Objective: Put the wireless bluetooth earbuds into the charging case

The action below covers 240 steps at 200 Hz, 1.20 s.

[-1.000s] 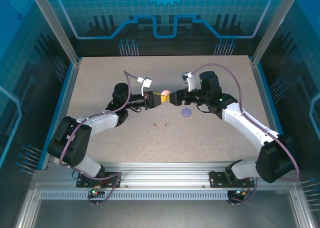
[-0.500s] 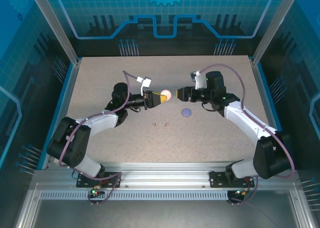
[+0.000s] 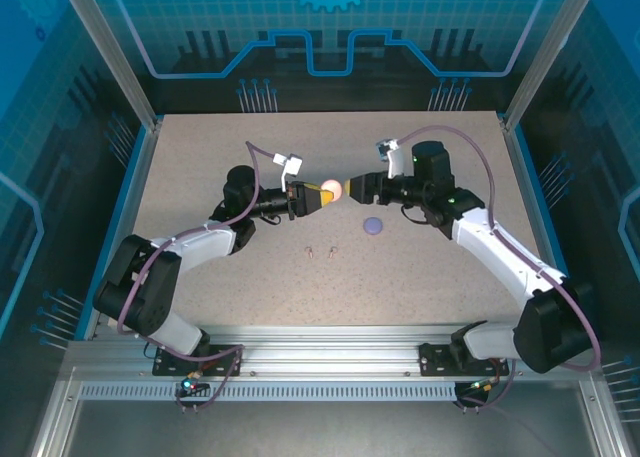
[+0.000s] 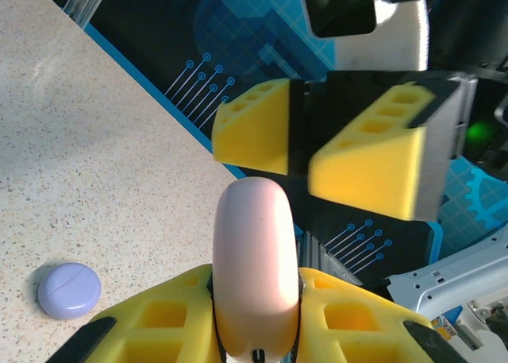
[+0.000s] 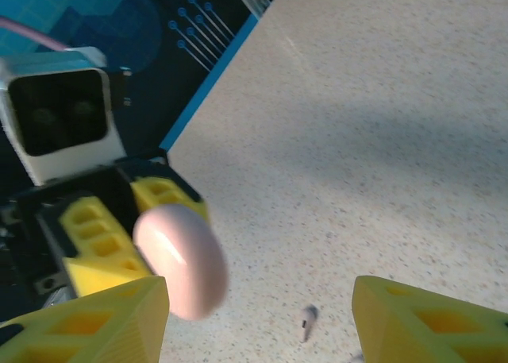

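My left gripper [image 3: 316, 196] is shut on a round pale pink charging case [image 3: 330, 189], held closed and edge-on above the table. In the left wrist view the pink case [image 4: 255, 268] stands between my yellow fingers [image 4: 159, 323]. My right gripper [image 3: 356, 188] faces it from the right, open, a small gap away. In the right wrist view the pink case [image 5: 181, 260] hangs just beyond my left finger [image 5: 95, 323]. Two tiny earbuds [image 3: 311, 250] [image 3: 331, 249] lie on the table below. One earbud [image 5: 307, 322] shows between my right fingers. A purple case [image 3: 372, 225] lies closed on the table.
The speckled table [image 3: 420, 277] is bounded by blue walls and metal posts at the sides and back. The purple case [image 4: 70, 289] lies low on the left in the left wrist view. The right gripper's yellow fingers [image 4: 369, 160] hang just beyond the pink case there.
My right gripper has drawn back a little to the right, off the pink case, and stands open. The left arm and the pink case have hardly moved.
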Tool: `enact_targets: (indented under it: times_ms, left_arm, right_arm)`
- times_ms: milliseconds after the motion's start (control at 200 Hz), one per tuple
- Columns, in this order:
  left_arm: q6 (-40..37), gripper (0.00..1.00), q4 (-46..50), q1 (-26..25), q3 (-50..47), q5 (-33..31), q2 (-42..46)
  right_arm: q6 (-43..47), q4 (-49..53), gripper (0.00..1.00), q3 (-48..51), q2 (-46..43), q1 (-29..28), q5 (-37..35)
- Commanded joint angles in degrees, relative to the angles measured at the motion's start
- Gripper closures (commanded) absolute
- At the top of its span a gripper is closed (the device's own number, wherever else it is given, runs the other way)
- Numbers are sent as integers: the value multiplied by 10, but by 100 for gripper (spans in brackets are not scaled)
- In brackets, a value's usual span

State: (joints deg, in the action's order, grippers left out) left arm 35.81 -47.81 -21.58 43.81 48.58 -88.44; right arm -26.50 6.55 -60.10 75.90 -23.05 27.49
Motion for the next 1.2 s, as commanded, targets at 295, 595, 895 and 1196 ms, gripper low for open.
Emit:
enact_targets:
  times_ms: [295, 595, 895, 1196]
  left_arm:
    - [-15, 100, -4, 1, 14, 15, 15]
    - [-22, 100, 7, 2, 13, 17, 25]
    - [-24, 100, 8, 2, 11, 15, 26]
    - [-20, 100, 3, 1, 12, 18, 21]
  right_arm:
    - [13, 6, 39, -38, 66, -25, -13]
    - [-11, -25, 43, -6, 78, 12, -12]
    - [-8, -19, 44, -4, 68, 14, -6]
    - [45, 15, 49, 16, -4, 22, 36]
